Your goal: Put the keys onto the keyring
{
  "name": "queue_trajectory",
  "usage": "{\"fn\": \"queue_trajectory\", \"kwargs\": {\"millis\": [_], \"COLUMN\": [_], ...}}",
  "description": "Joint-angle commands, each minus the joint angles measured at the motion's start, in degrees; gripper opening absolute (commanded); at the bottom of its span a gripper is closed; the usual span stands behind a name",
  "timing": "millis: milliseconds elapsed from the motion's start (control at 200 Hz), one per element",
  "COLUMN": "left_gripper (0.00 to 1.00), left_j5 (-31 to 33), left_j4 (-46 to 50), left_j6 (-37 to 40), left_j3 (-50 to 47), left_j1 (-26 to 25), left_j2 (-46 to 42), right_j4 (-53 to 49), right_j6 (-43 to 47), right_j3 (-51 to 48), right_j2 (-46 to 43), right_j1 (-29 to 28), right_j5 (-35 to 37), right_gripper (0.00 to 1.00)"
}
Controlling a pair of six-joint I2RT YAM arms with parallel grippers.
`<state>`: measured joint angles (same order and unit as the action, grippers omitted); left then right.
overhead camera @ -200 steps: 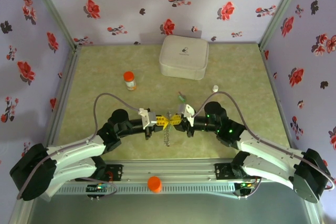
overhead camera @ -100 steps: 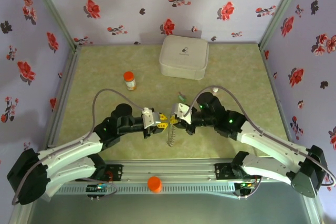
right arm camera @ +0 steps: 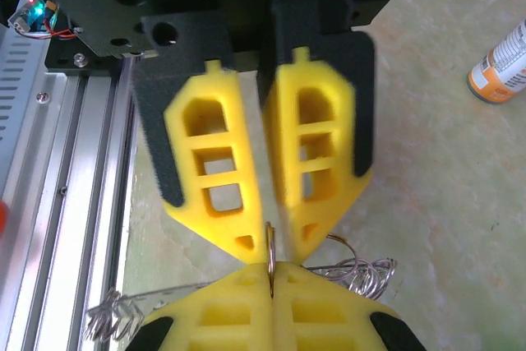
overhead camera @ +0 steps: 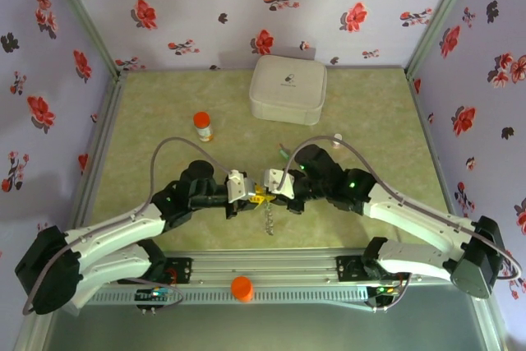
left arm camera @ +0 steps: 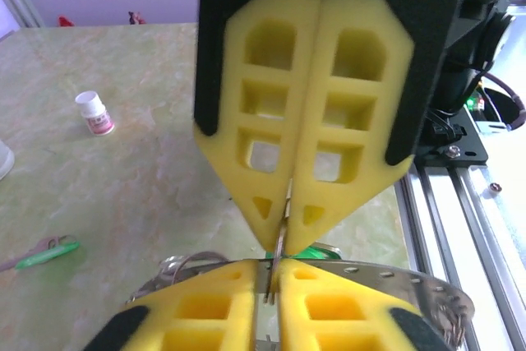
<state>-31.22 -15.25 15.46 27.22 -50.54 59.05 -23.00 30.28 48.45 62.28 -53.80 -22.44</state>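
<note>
While overhead blurs it, right gripper (left arm camera: 282, 240) pinches keyring (left arm camera: 280, 242); left gripper's (right arm camera: 267, 244) grip unclear.

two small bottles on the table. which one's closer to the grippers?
The white vial, just beyond the right arm's forearm. The orange-capped bottle stands farther up the table, left of the meeting left gripper and right gripper.

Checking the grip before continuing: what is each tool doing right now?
Left tool: closing on the keyring.
Right tool: closed on the keyring.
</note>
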Motion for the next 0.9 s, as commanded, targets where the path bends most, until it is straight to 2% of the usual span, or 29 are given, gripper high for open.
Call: {"fn": "queue_trajectory", "kwargs": {"millis": [0,30,65,165,225,265,495,650,895], "left_gripper": [0.05,0.00,0.00,0.00,0.00,0.00,0.00,0.00,0.00], "left_j5": [-1.3,-1.3,-1.3,-1.3,-1.1,-0.8,1.0,1.1,1.1], "left_j4": [-0.8,-0.7,-0.7,-1.7,-3.5,-5.1,-13.9,-14.8,-14.9], "left_j6": [0.6,0.8,0.9,0.7,0.0,-0.3,-3.5,-3.9,-3.7], "left_j3": [2.0,1.9,1.8,0.8,-0.4,-1.0,-4.4,-4.6,-4.8], "left_j1": [-0.5,-0.5,-0.5,-0.5,-0.5,-0.5,-0.5,-0.5,-0.5], "left_j2": [0.0,-0.2,-0.5,-1.7,-2.2,-2.3,-1.4,-0.5,-0.4], "right_j4": [1.8,1.8,2.3,8.0,13.7,16.5,18.6,21.5,19.8], "right_j6": [0.1,-0.3,-1.2,-7.4,-12.5,-15.0,-17.5,-18.6,-18.7], "right_j3": [1.6,1.4,1.0,-3.2,-7.2,-9.7,-15.0,-15.6,-14.8], "right_j2": [-0.1,-0.2,-0.7,-4.4,-7.3,-9.0,-10.6,-10.3,-8.3], "right_j1": [-0.6,-0.6,-0.6,1.8,4.5,5.8,5.9,5.7,5.5], "right_j5": [-0.8,-0.6,-0.4,-3.3,-6.8,-8.1,-7.0,-8.4,-7.4], "right_gripper": [0.00,0.00,0.01,0.26,0.32,0.33,0.33,0.33,0.15]}}
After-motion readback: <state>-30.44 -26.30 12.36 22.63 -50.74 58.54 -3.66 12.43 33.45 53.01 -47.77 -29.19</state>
